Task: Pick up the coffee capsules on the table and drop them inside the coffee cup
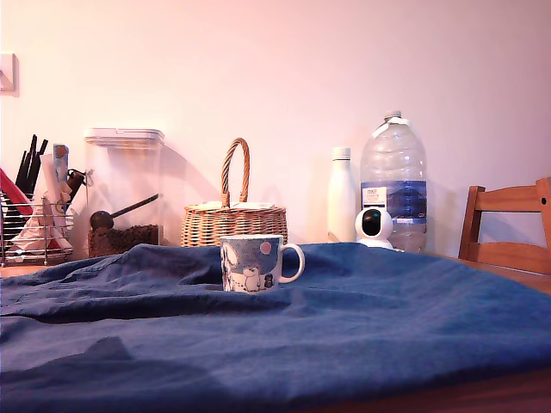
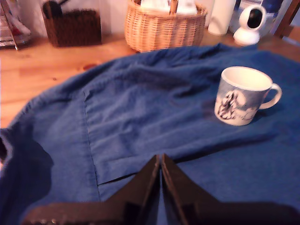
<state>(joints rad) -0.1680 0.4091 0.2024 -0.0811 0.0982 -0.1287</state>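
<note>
The gripper [image 2: 160, 161] is seen only in the wrist view, where its two dark fingers [image 2: 143, 185] are pressed together with no gap between their tips and nothing caught between them. It is held above the dark blue cloth [image 2: 140, 117], and the tips do not touch the fabric. In the exterior view the gripper is not shown.

The coffee cup [image 2: 241, 96] stands upright on the cloth, well apart from the gripper and beyond its tips; its white loop handle [image 2: 273, 96] is turned away from the gripper's line. Cartoon figures are printed on the cup's blue-and-white side, and its white inside appears bare, though the bottom is not seen. In the exterior view a pink dot is shown near the cup's rim.

No coffee capsule is seen on the cloth in either view, so its place relative to the gripper cannot be given.

Beyond the cup, bare wood of the table [image 2: 42, 65] is seen past the cloth's wrinkled edge. A wicker basket [image 2: 161, 28] with a hoop handle stands behind the cup, near the wall. Beside the basket, further from the cup, a clear container [image 1: 123, 194] with a dark scoop is placed. To the basket's other side a white bottle [image 1: 342, 194], a small white camera [image 2: 248, 23] and a large water jug [image 1: 393, 176] are grouped.
</note>
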